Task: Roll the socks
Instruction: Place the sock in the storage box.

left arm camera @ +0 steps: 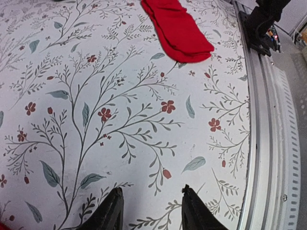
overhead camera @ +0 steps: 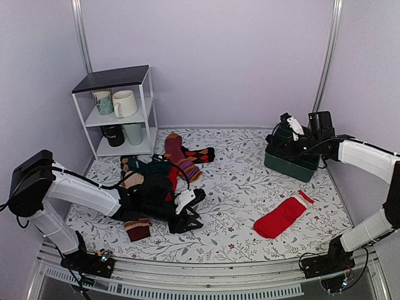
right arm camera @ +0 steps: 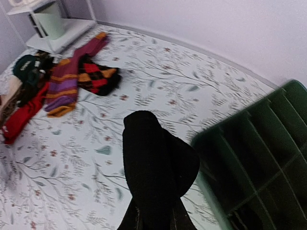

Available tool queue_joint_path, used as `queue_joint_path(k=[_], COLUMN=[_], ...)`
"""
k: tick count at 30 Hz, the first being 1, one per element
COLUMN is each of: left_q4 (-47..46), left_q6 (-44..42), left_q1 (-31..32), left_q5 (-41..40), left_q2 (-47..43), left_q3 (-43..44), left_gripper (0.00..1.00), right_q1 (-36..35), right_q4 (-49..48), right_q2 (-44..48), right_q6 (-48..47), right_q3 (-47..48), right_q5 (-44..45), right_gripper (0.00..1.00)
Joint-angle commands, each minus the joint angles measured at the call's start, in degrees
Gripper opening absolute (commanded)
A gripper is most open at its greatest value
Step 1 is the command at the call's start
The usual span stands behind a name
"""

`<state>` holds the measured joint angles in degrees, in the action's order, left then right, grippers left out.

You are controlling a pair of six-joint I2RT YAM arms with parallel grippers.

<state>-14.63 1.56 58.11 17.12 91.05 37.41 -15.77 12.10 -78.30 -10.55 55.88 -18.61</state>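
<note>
Only the right wrist view showed us the socks (right arm camera: pixel 156 165): a plain black bundle, thick and rounded on top, clamped in the right gripper (right arm camera: pixel 156 218) above the cloth, just beside the green bin (right arm camera: pixel 259 143). From above we could not make them out. The left gripper (left arm camera: pixel 151 211) stood partly apart, nothing between its fingers, low over the floral tablecloth (left arm camera: pixel 120 120), with a red sock (left arm camera: pixel 177 26) beyond. Lilac walls enclosed the table, and a shelf (overhead camera: pixel 115 78) of mugs stood far left.

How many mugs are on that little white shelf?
4: patterned mug and cream mug on the middle level; black mug and pale green mug on the bottom level. More could hide behind.
</note>
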Motion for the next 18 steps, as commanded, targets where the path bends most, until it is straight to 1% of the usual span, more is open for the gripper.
queue_joint_path(k=[1, 5, 9, 12, 14, 18], left_q4=[-3.92, -5.66, -5.84, -5.47, -5.1, -3.78], left_q6=[0.12, 0.71, 0.53, 0.37, 0.38, -0.2], left_q1=[-0.6, -0.57, -0.57, -0.51, -0.52, -0.51], left_q5=[2.29, 2.47, 3.4, 4.52, 5.13, 5.38], left_q2=[0.09, -0.86, 0.08, 1.45, 1.92, 2.5], left_q3=[-0.76, -1.51, -0.94, 0.26, 0.95, 2.26], left_gripper=[0.41, 0.4, 0.4, 0.4, 0.4, 0.4], right_q1=[8.18, 10.65, 12.7, 13.13, 14.1, 14.42], right_q4=[2.82, 6.44, 6.38, 9.06, 11.87, 13.88], right_q2=[-4.41, -9.96, -11.67, -13.79, -15.45, -17.63], right_q6=[-8.18, -14.01, -16.05, -19.37, -20.62, -23.2], right_q3=[2.57, 6.37, 8.6, 11.44, 13.52, 14.27], right_q5=[-0.83, 1.02, -0.04, 0.23, -2.27, -5.02], right_gripper=[0.02, 0.02, 0.02, 0.02, 0.02, 0.02])
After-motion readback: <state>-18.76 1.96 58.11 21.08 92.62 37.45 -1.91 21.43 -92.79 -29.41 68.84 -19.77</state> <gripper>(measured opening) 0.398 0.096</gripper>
